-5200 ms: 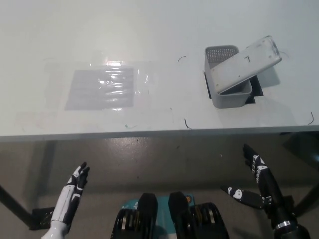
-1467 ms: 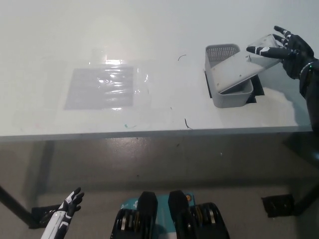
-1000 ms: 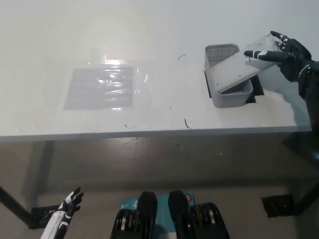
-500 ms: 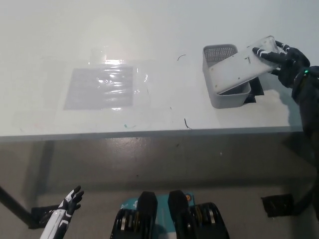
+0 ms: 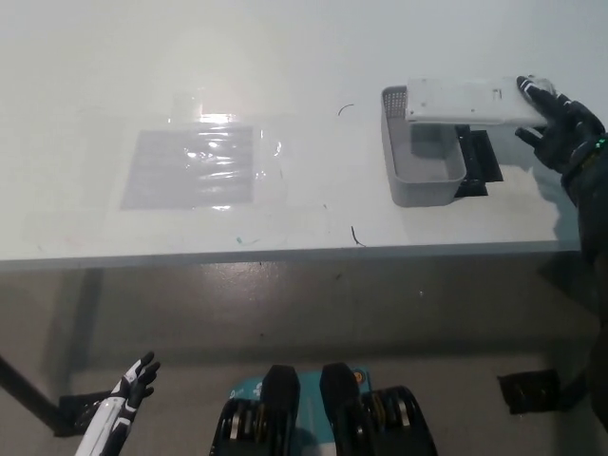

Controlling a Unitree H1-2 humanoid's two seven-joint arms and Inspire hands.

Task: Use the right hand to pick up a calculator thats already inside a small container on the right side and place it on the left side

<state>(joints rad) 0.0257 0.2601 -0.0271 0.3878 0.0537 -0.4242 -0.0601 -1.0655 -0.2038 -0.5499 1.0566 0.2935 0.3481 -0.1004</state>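
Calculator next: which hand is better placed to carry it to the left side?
The right hand: it already grips the calculator's right end, above the small container. The left hand hangs low, below the table.

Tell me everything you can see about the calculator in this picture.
The calculator is a long, flat, light grey slab that looks like plastic; only its plain side shows, with faint small marks, no keys visible. It lies nearly level across the far end of the grey perforated container, sticking out past its right wall. The black right hand grips its right end. Whether it still rests on the rim is unclear.
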